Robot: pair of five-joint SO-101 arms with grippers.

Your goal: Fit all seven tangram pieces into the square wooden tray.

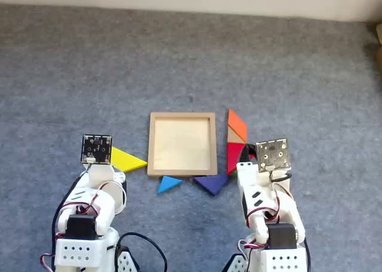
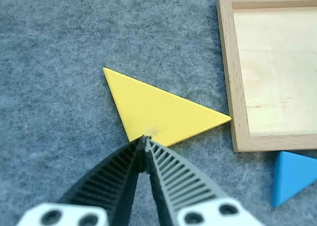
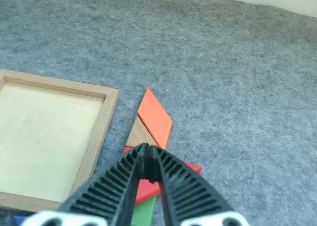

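Tray: the square wooden tray is lying mid-table on the grey carpet, between the two arms and a little farther out, its floor showing bare wood.
Left gripper: the left gripper is hanging with its jaws pressed together and nothing between them, the tips sitting at the near edge of the yellow triangle.
Yellow triangle: it is lying flat just left of the tray, its right tip reaching the tray's left rim.
Right gripper: the right gripper is hanging closed and gripping nothing over the red piece, its fingers covering part of it.
Right-side cluster: the orange piece, tan triangle, red piece and green piece are lying packed together along the tray's right rim, orange farthest and green nearest.
Near edge: the blue triangle is lying just near the tray's near-left part, and the dark blue triangle is lying by its near-right corner.
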